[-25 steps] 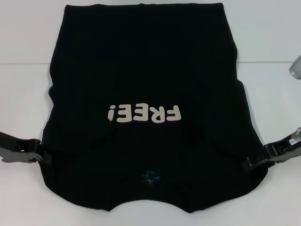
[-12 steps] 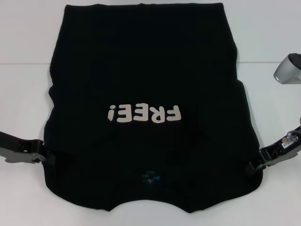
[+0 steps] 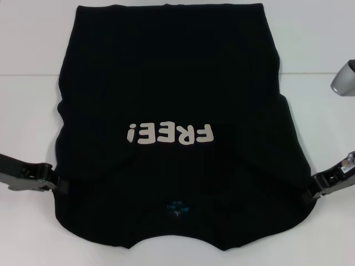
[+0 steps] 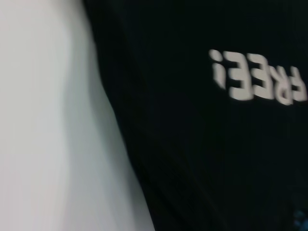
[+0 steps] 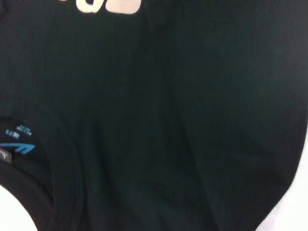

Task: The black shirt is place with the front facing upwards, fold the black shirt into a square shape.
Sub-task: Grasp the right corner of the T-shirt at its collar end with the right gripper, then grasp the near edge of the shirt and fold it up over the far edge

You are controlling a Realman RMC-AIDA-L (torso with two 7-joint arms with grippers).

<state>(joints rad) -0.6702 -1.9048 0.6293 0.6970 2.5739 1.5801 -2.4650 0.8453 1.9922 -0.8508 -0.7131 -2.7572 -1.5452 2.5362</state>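
Observation:
The black shirt (image 3: 166,83) lies flat and front up on the white table, its cream letters "FREE!" (image 3: 169,134) reading upside down and the blue neck label (image 3: 176,209) at the near edge. My left gripper (image 3: 58,185) sits low at the shirt's near left edge. On the opposite side, my right gripper (image 3: 309,194) is at the near right edge. The left wrist view shows the shirt (image 4: 202,144) with the letters (image 4: 260,82). The right wrist view shows the shirt (image 5: 183,120), the collar and the label (image 5: 17,147). No fingers appear in either wrist view.
Bare white table (image 3: 28,111) runs along both sides of the shirt and past its far hem. A grey part of the right arm (image 3: 344,77) hangs over the table at the right edge.
My right gripper has gone from open to closing on the shirt's near right edge. The left gripper has edged slightly inward. The shirt lies as before.

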